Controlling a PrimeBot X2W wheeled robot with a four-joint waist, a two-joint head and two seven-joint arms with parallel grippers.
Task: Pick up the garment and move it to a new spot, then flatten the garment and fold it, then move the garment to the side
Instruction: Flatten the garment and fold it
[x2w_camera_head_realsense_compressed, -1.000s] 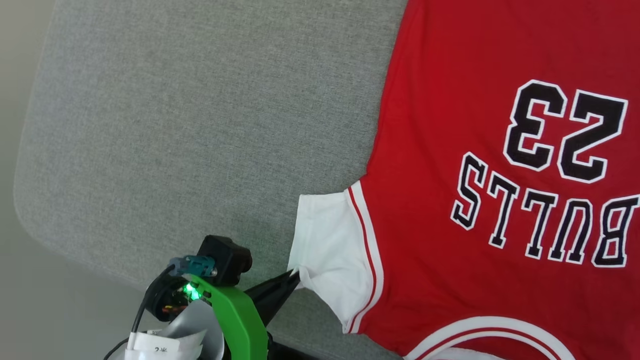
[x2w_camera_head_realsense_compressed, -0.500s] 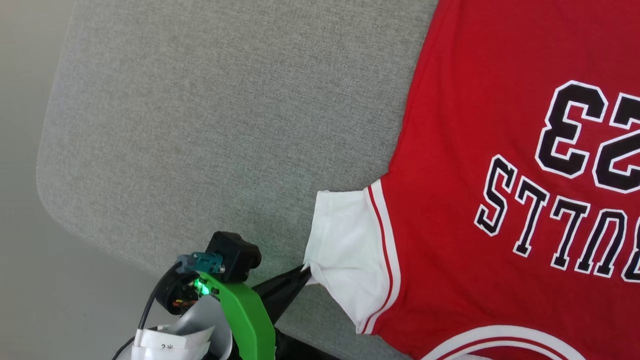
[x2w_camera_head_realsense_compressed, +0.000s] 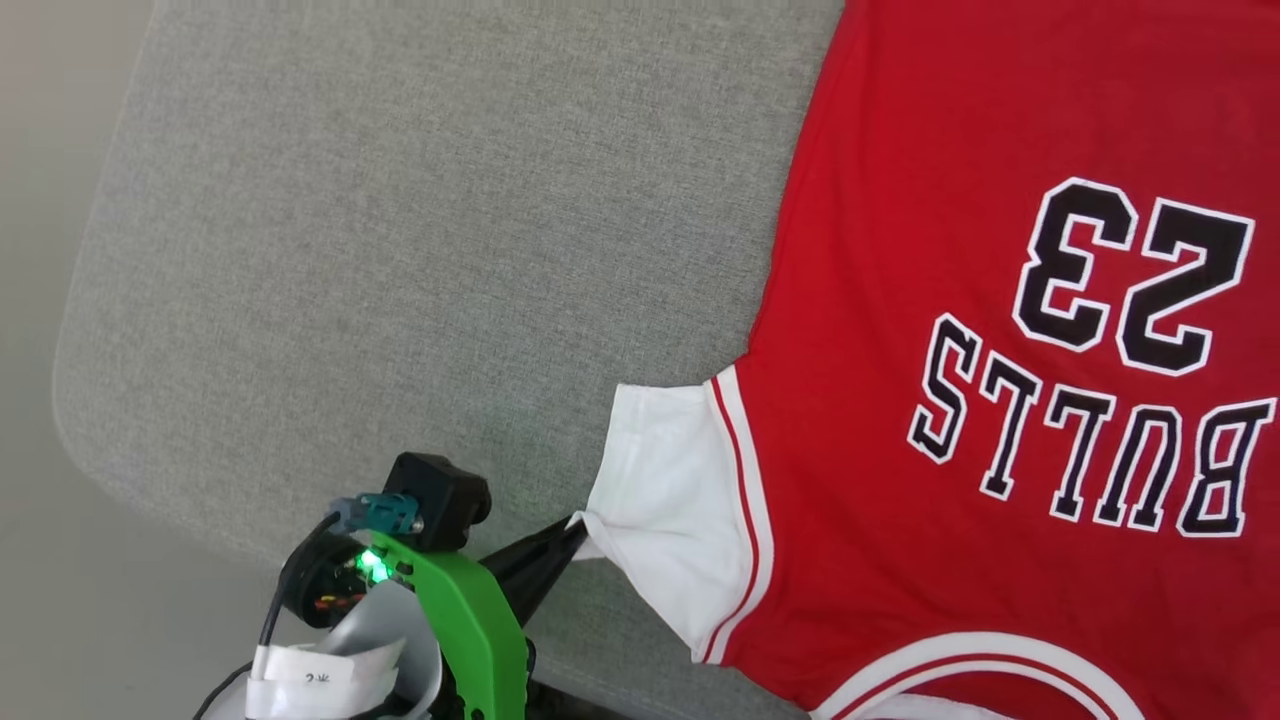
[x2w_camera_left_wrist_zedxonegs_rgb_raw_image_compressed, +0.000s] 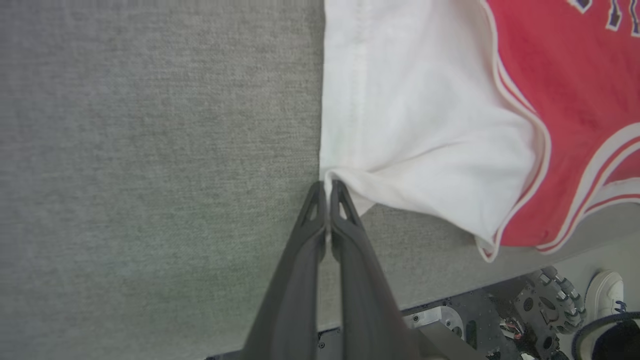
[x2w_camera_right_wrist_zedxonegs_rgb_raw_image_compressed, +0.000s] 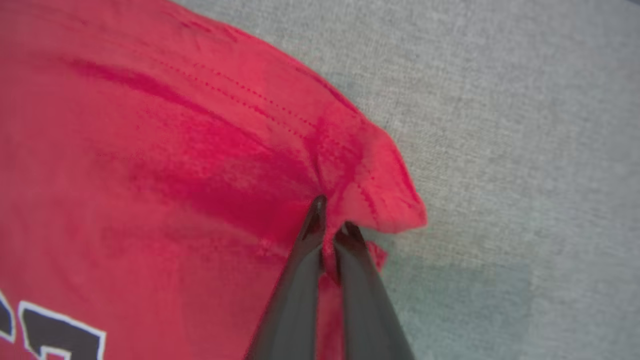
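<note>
The garment (x2w_camera_head_realsense_compressed: 960, 330), a red jersey with white sleeves and black lettering, lies spread on the grey table (x2w_camera_head_realsense_compressed: 420, 250). My left gripper (x2w_camera_head_realsense_compressed: 572, 528) is shut on the outer corner of the white sleeve (x2w_camera_head_realsense_compressed: 665, 500), near the table's front edge. In the left wrist view the same gripper (x2w_camera_left_wrist_zedxonegs_rgb_raw_image_compressed: 327, 186) pinches the sleeve (x2w_camera_left_wrist_zedxonegs_rgb_raw_image_compressed: 415, 125) corner, the cloth gathered at its tips. My right gripper (x2w_camera_right_wrist_zedxonegs_rgb_raw_image_compressed: 330, 215) is shut on the garment (x2w_camera_right_wrist_zedxonegs_rgb_raw_image_compressed: 165, 165) at a bunched red hem corner, which is puckered around the fingertips.
The grey table's rounded front-left corner (x2w_camera_head_realsense_compressed: 90, 440) borders pale floor. Past the table edge in the left wrist view are the robot's base wheels (x2w_camera_left_wrist_zedxonegs_rgb_raw_image_compressed: 547, 305) and a person's white shoe (x2w_camera_left_wrist_zedxonegs_rgb_raw_image_compressed: 605, 290). Bare grey surface (x2w_camera_right_wrist_zedxonegs_rgb_raw_image_compressed: 500, 125) lies beside the hem corner.
The head camera swung, shifting the whole picture right and then back. The left gripper keeps its pinch on the sleeve corner, which looks more gathered now.
</note>
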